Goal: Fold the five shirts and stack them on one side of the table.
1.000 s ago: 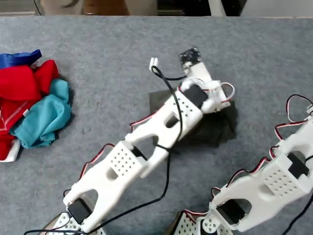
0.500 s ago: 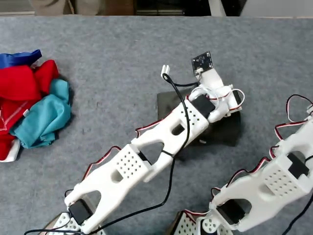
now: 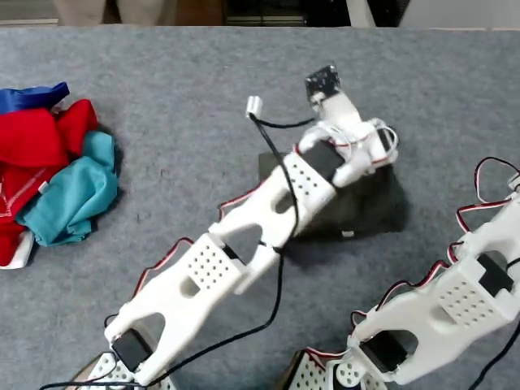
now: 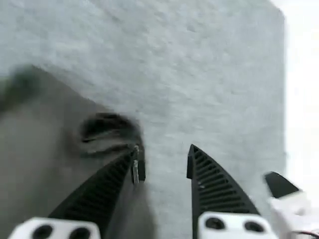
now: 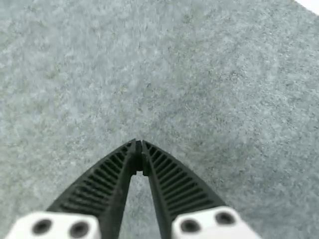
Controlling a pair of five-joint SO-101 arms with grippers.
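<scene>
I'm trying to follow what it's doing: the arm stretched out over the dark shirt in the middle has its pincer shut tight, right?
Not quite. That arm is over the dark shirt, but its pincer is open, not shut: the left wrist view shows a clear gap between the two fingertips.

On grey felt-covered table [image 3: 179, 73], crumpled blue shirt [image 3: 28, 96], red shirt [image 3: 32, 138] & teal shirt [image 3: 73, 191] are heaped at one edge; dark grey folded shirt [image 3: 370, 207] is laid approx. mid-table, well apart.

left arm [image 3: 203, 272] stretched forward, left gripper [image 4: 163, 159] spread, right gripper [image 5: 139, 149] pinched closed
</scene>
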